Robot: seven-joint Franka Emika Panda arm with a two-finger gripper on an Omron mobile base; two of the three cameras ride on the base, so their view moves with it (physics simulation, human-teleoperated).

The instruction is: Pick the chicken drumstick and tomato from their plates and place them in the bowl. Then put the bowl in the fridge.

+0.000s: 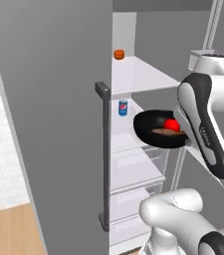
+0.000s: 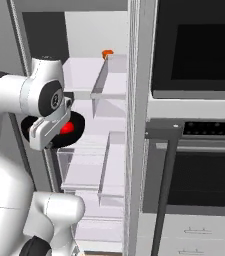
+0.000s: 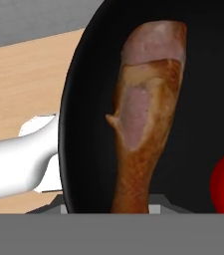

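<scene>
Two pieces of food already lie loose in the bowl: the chicken drumstick stretched along its floor and the tomato beside it, just apart from the meat. The bowl is held in the air in front of the open fridge, level with the middle shelves, roughly upright with a slight tilt. It looks stiff and glossy, so probably slick at the rim, and likely not heavy. The round tomato seems the riskiest part of the load, since it could roll if the bowl tips; the drumstick, flat and irregular, should stay put more readily. A hold on the rim, as here, calls for keeping the bowl level on the way in.

The gripper sits at the bowl's near edge, its fingers well apart and clamped on the rim; in the hand view the camera looks straight across the black interior. The arm reaches up from the base, elbow bent, forearm angled down toward the bowl, wrist turned so the hand meets the rim from the side. Inside the fridge a blue can stands on the shelf beyond the bowl, and a small orange item sits on the shelf above.
</scene>
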